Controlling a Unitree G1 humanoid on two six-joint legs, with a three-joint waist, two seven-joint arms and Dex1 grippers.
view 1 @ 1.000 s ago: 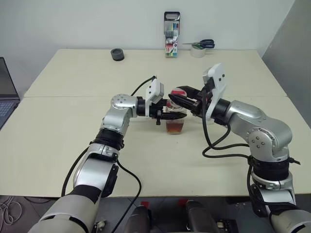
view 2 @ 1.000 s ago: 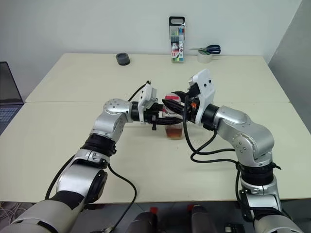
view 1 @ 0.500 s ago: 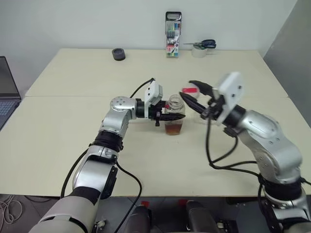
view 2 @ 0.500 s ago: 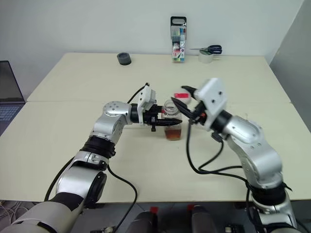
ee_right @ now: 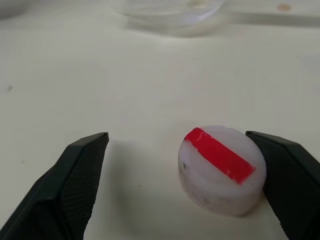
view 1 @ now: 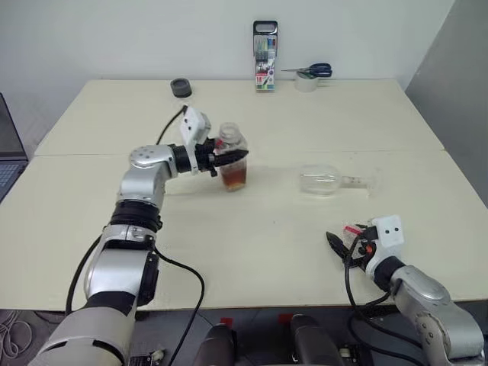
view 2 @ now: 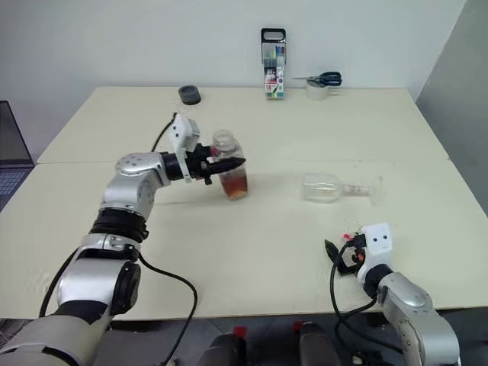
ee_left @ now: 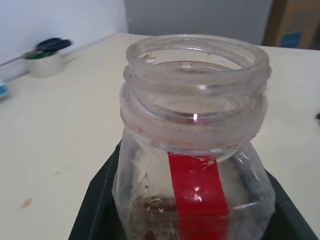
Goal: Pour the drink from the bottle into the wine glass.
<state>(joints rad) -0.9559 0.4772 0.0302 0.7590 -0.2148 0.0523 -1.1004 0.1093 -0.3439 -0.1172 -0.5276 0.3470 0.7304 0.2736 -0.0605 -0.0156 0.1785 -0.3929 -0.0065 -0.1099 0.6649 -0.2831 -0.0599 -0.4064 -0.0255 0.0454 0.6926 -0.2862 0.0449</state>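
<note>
Spanning the scene, the bench point(view 1: 91, 206) carries everything. Left gripper point(view 1: 229, 156), arm reaching level, clamps the open bottle point(view 1: 232, 156) upright. Wine glass point(view 1: 324, 181) lies on its side. Right gripper point(ee_right: 185, 170), low, jaws spread wide, one finger touching the cap point(ee_right: 221, 169).

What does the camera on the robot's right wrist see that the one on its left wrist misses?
The right wrist view has the white cap with a red strip lying on the table between the open right gripper fingers, and the wine glass lying beyond. The left wrist view has the uncapped bottle in the shut left gripper, with scissors on a tape roll behind. Both show the same table.
</note>
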